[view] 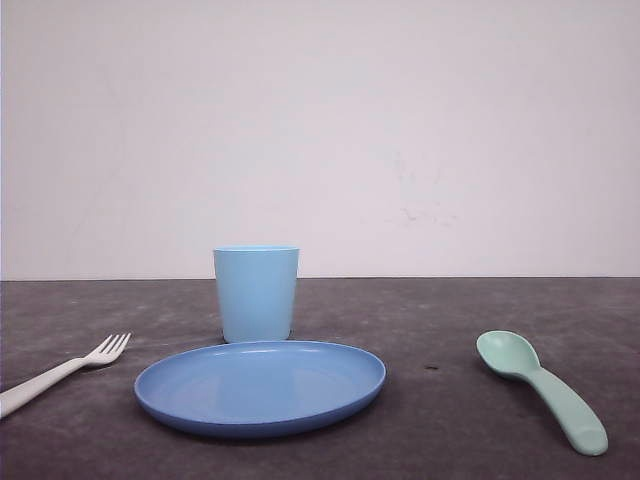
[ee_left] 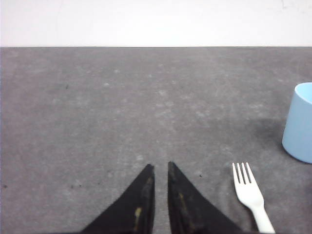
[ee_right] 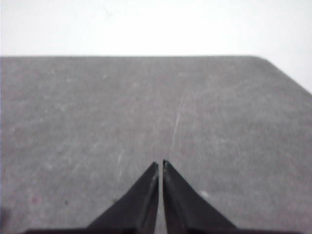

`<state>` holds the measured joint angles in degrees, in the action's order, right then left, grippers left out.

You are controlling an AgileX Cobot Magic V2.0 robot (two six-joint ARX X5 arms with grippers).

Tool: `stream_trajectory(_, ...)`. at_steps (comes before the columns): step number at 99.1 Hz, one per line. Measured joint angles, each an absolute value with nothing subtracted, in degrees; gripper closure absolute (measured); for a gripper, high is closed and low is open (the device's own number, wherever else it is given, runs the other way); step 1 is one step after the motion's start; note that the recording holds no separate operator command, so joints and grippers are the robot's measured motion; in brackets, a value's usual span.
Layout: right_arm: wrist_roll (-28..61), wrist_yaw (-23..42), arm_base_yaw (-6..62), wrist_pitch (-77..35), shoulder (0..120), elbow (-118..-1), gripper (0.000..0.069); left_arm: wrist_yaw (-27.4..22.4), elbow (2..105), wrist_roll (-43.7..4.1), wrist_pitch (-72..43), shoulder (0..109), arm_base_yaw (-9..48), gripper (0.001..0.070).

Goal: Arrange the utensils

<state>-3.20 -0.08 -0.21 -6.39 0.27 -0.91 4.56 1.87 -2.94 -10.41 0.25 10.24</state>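
Our left gripper (ee_left: pixel 161 167) hung over the gray table (ee_left: pixel 122 107) with its jaws nearly closed, holding nothing; the white fork (ee_left: pixel 249 192) lay just beside them, tines toward the light blue cup (ee_left: pixel 300 122). Our right gripper (ee_right: pixel 160 165) was likewise almost closed and empty. The mint-green spoon (view: pixel 540 385) lay right of the blue plate (view: pixel 260 387).

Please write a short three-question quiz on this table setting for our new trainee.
1. True or false: the white plastic four-tined fork lies on the round blue plastic plate.
2. What stands right behind the plate? A) the light blue plastic cup B) a bowl C) a bottle
3. On which side of the plate does the mint-green plastic spoon lie in the front view?

Key: 1 false, it lies on the table; 2 A; 3 right.
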Motion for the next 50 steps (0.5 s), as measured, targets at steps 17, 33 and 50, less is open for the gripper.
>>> stream_trajectory(17, -7.66, -1.96, -0.21, -5.74, 0.27, -0.91, 0.0677, 4.56, 1.87, -5.23, -10.41, 0.25, 10.24, 0.0685)
stream_trajectory(33, -13.78, -1.98, -0.16, -5.65, 0.27, -0.91, 0.0677, 4.56, 1.87, -9.10, -10.41, 0.25, 10.24, 0.0685)
stream_trajectory(50, -19.16, -1.98, -0.16, -4.95, 0.27, -0.91, 0.0680, 4.56, 1.87, -12.53, -10.41, 0.25, 10.24, 0.0685)
